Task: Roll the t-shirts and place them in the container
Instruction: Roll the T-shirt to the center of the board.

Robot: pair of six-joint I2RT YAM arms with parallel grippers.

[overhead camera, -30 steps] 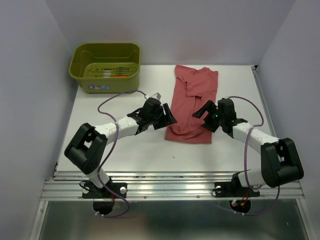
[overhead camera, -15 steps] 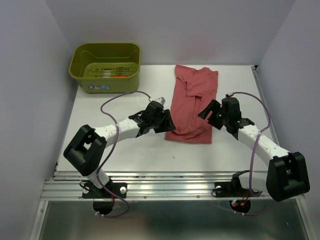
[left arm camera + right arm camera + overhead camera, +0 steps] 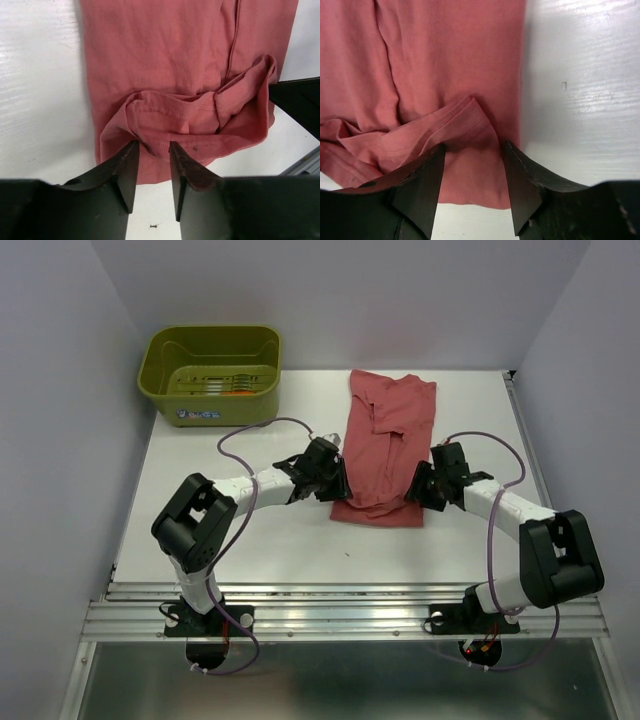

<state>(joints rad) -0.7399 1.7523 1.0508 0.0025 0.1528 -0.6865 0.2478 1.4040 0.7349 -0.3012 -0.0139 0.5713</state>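
A dusty rose t-shirt (image 3: 385, 440) lies folded into a long strip on the white table, running away from the arms. Its near end is bunched into a loose fold (image 3: 190, 120). My left gripper (image 3: 337, 493) sits at the near left corner, jaws a little apart, fingertips (image 3: 131, 150) pressed into the hem of that fold. My right gripper (image 3: 416, 490) is at the near right corner. In the right wrist view its jaws (image 3: 472, 150) stand open astride a raised hem ridge of the t-shirt (image 3: 445, 60). The cloth lies between both pairs of fingers, not clamped.
An olive-green plastic tub (image 3: 212, 405) stands at the back left of the table. Grey walls close in both sides and the back. The table's front rail (image 3: 340, 605) runs just behind the arm bases.
Both grippers have moved down onto the shirt's near end. Their jaws have narrowed around the cloth, and the near edge is still bunched up.
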